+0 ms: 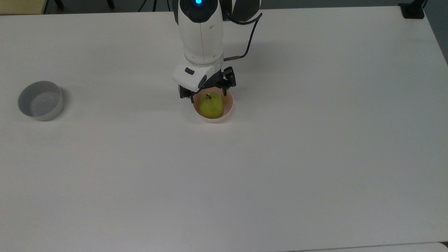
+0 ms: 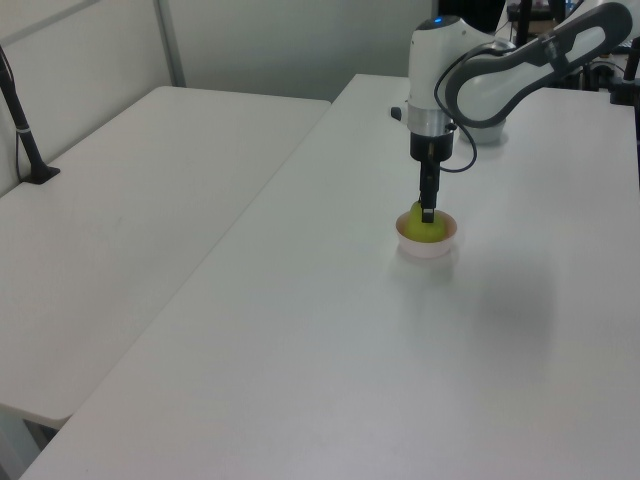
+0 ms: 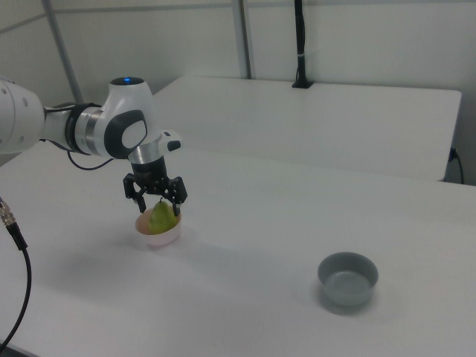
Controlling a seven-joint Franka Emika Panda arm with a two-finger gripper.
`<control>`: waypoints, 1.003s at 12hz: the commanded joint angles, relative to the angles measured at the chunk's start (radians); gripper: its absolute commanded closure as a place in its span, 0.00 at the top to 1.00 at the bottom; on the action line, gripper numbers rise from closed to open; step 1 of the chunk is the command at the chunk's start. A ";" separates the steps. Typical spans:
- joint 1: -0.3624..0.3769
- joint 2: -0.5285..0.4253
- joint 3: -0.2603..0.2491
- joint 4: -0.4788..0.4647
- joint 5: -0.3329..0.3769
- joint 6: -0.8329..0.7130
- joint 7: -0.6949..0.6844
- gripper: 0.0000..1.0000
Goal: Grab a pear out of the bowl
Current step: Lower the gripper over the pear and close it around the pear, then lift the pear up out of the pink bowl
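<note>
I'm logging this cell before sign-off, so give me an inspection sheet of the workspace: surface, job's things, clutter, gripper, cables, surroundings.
Surface: white table, bare apart from two bowls.
Job's things: pear sits upright, stem up, in the pink bowl near the table's middle.
Clutter: grey bowl, empty, far off at the top view's left.
Gripper: gripper open, lowered over the pink bowl, one finger on each side of the pear's top; contact cannot be told.
Cables: dark cable runs from the wrist back along the arm; another cable hangs at the right view's left edge.
Surroundings: second white table alongside, with a black post on it; partition walls behind.
</note>
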 commanded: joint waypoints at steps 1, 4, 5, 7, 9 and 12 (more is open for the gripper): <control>0.009 0.007 0.013 -0.029 -0.012 0.053 0.041 0.78; 0.003 0.003 0.015 -0.032 -0.012 0.052 0.041 0.06; 0.001 -0.006 0.015 -0.030 -0.012 0.044 0.043 0.01; -0.002 -0.037 0.015 -0.023 -0.010 0.006 0.046 0.01; -0.016 -0.091 0.018 -0.011 -0.010 -0.057 0.048 0.01; -0.083 -0.167 0.058 0.072 -0.010 -0.233 0.046 0.02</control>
